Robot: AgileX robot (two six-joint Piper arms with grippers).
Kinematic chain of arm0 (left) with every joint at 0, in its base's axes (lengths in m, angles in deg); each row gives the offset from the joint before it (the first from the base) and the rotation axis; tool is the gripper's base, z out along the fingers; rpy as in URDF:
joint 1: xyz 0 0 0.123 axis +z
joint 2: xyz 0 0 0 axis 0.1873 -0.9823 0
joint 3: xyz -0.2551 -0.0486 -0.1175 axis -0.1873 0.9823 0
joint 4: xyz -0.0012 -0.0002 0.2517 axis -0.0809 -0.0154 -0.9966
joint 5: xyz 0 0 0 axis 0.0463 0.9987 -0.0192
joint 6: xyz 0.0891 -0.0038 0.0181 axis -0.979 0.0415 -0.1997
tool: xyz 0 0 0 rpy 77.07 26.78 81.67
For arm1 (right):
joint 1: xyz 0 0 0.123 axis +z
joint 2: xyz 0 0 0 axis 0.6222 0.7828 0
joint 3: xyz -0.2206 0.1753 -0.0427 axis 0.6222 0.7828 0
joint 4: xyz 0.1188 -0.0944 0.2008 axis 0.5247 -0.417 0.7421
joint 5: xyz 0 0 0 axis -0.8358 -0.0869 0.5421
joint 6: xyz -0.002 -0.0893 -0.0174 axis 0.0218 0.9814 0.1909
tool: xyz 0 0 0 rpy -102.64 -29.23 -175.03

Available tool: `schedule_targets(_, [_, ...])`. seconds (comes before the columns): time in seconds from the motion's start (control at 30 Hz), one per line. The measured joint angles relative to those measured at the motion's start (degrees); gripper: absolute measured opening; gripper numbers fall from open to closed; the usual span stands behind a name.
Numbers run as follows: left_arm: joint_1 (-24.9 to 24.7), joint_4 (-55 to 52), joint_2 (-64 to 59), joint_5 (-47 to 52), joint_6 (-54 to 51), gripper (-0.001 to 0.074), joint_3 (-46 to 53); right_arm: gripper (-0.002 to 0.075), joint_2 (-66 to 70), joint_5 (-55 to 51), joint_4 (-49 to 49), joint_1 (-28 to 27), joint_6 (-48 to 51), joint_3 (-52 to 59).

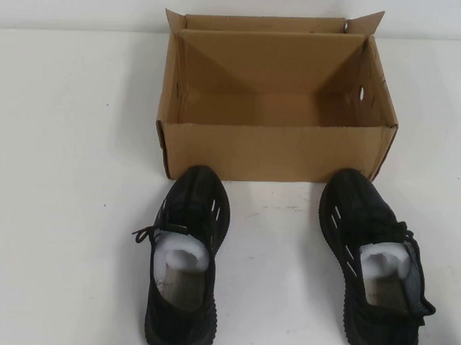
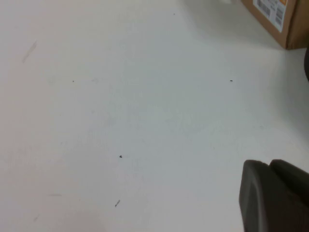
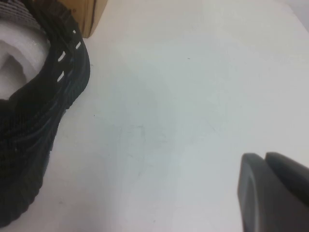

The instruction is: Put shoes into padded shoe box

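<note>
The open brown cardboard shoe box (image 1: 276, 153) stands at the back middle of the table, with nothing in it that I can see. Two black knit sneakers with white dash marks and white paper stuffing stand in front of it, toes toward the box: the left shoe (image 1: 186, 262) and the right shoe (image 1: 375, 272). Neither gripper shows in the high view. My left gripper (image 2: 269, 164) is shut and empty over bare table, with a box corner (image 2: 277, 19) far off. My right gripper (image 3: 264, 157) is shut and empty beside the right shoe (image 3: 43, 96), apart from it.
The white table (image 1: 71, 174) spreads to both sides of the box and shoes. A bare gap lies between the two shoes (image 1: 276, 272). A white barcode label (image 2: 271, 9) is on the box's side. A box corner shows behind the shoe in the right wrist view (image 3: 91, 17).
</note>
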Motion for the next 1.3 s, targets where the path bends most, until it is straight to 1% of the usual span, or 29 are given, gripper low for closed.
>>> schedule_targets(1.3, [0.0,0.0,0.0,0.0,0.0,-0.0004,0.0,-0.0008,0.0,0.7,0.5,0.0,-0.1,0.0])
